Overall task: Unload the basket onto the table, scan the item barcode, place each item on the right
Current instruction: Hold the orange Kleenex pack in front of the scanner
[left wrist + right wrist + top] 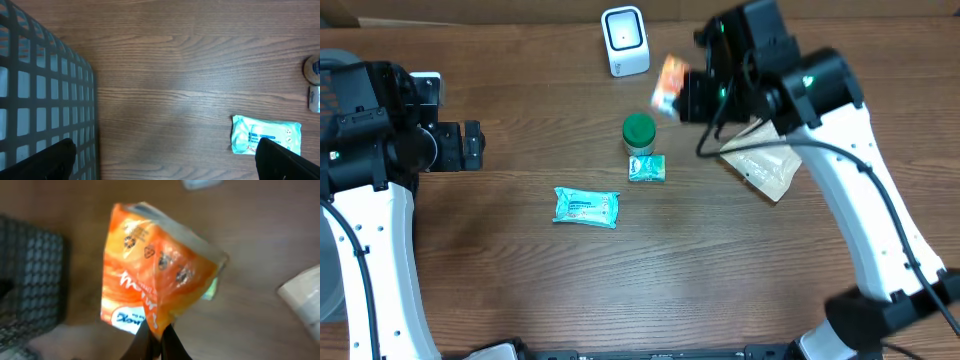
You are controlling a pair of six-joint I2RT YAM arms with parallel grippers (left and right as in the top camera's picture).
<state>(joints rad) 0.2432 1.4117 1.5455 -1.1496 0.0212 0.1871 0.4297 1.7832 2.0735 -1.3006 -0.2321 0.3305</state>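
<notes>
Right tool [680, 95]: pinched shut on one edge of orange packet [155, 275], held up in the air near white scanner [625, 40]. Left tool [472, 146]: fingers wide apart, holding nothing, over worktop [520, 290]. Possible failure to read: thin glossy film, crumpled and folded, perhaps bending or hiding the barcode. Possible slipping out too, with only a small slick fold gripped.

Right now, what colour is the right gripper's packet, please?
Orange packet, clearest in right wrist view.
</notes>
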